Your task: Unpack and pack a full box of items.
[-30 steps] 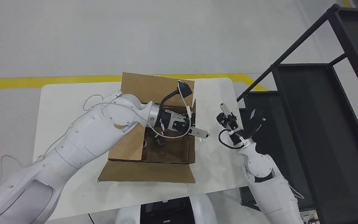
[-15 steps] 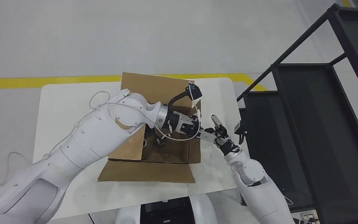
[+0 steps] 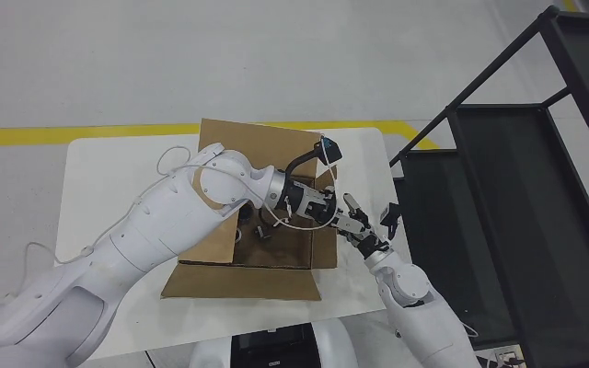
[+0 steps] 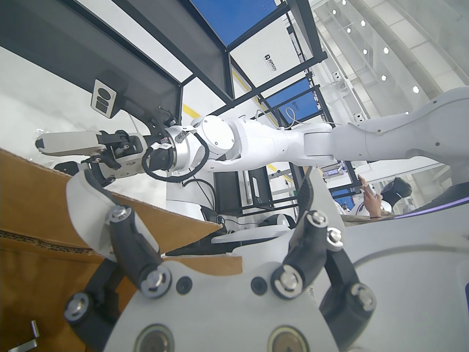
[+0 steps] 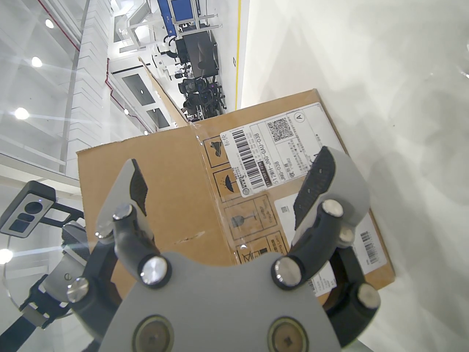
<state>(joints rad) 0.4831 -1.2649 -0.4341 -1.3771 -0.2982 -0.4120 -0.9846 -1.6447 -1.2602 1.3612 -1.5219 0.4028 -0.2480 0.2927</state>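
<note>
One cardboard box sits open in the middle of the white table, flaps folded out. A few small dark items lie on its floor, too small for me to identify. My left gripper hangs over the box's right wall with its fingers spread wide. A cardboard edge sits between them but is not pinched. My right gripper is just outside that same wall, near the left one, jaws wide apart and empty, facing the labelled side of the box. Black shelving stands beside the table on my right, and a yellow floor line runs beyond the table's far edge.
</note>
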